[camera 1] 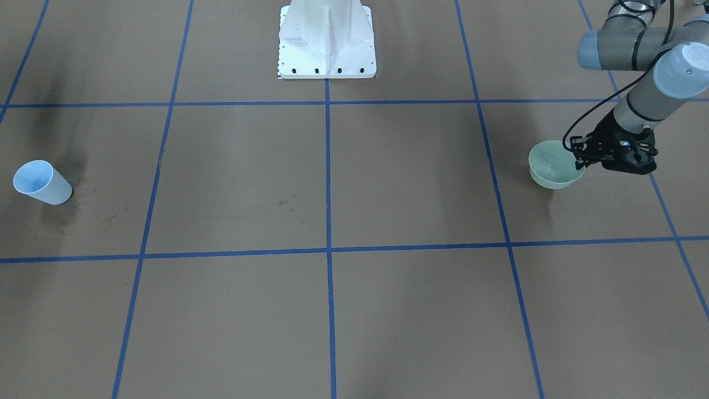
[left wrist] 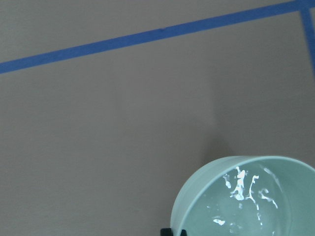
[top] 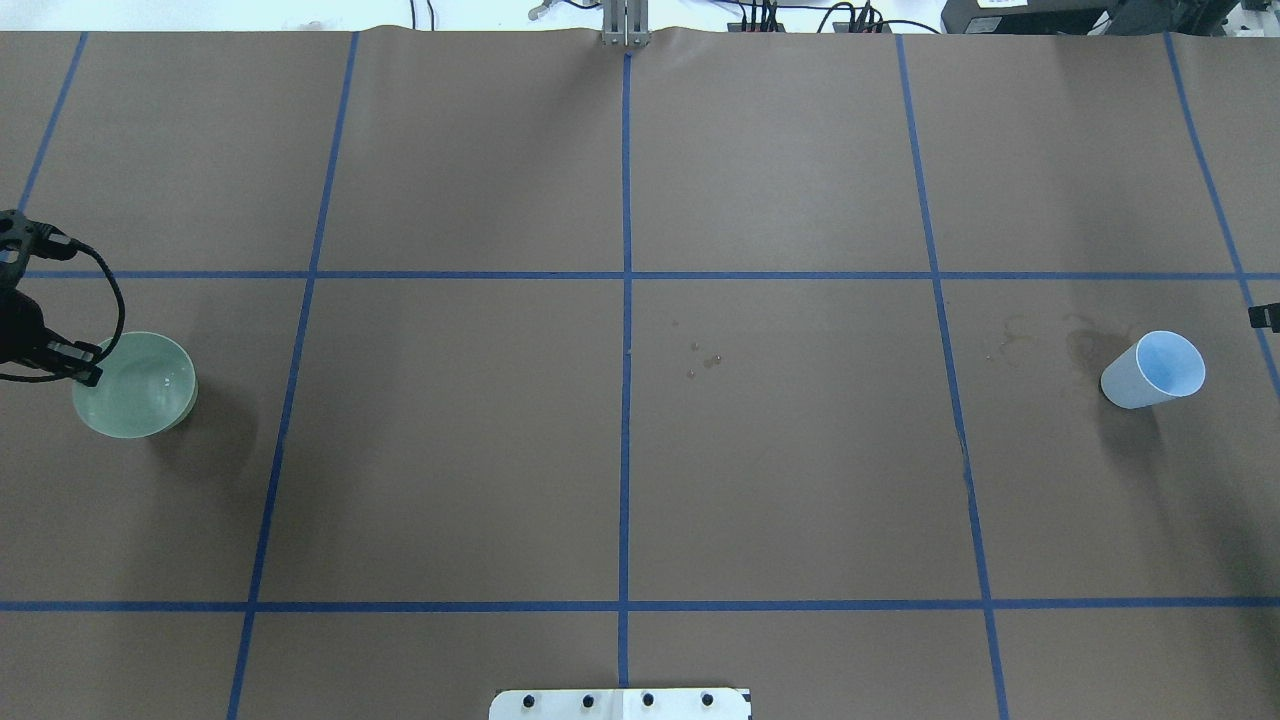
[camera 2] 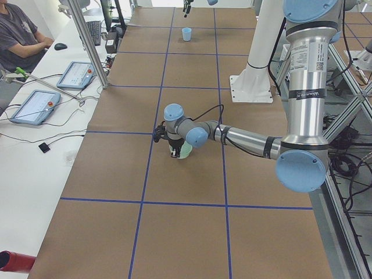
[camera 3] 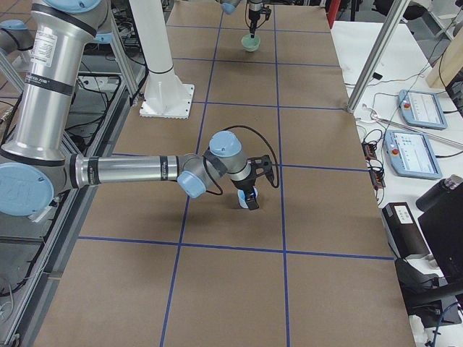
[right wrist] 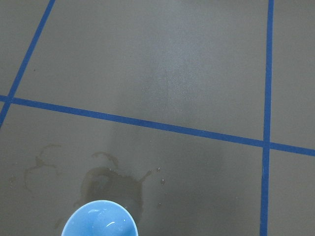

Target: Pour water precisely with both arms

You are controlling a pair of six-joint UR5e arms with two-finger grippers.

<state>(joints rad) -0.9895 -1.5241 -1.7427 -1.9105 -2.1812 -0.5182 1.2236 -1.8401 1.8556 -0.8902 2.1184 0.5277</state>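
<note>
A pale green bowl (camera 1: 551, 166) stands at my left end of the table, also in the overhead view (top: 140, 390). Water (left wrist: 241, 189) glints and ripples inside it. My left gripper (camera 1: 580, 158) is shut on the bowl's rim, at its outer edge (top: 88, 368); one fingertip (left wrist: 173, 231) shows just outside the rim. A light blue cup (top: 1150, 372) stands alone at my right end (camera 1: 41, 183). Only a black sliver of my right gripper (top: 1265, 317) shows, apart from the cup; I cannot tell if it is open. The right wrist view shows the cup's mouth (right wrist: 101, 221) below it.
Water droplets (top: 705, 360) lie near the table's middle. A damp stain (top: 1040, 340) marks the paper beside the cup. The white pedestal (camera 1: 327, 39) stands at the robot's edge. An operator (camera 2: 17, 35) and tablets sit beyond the far edge.
</note>
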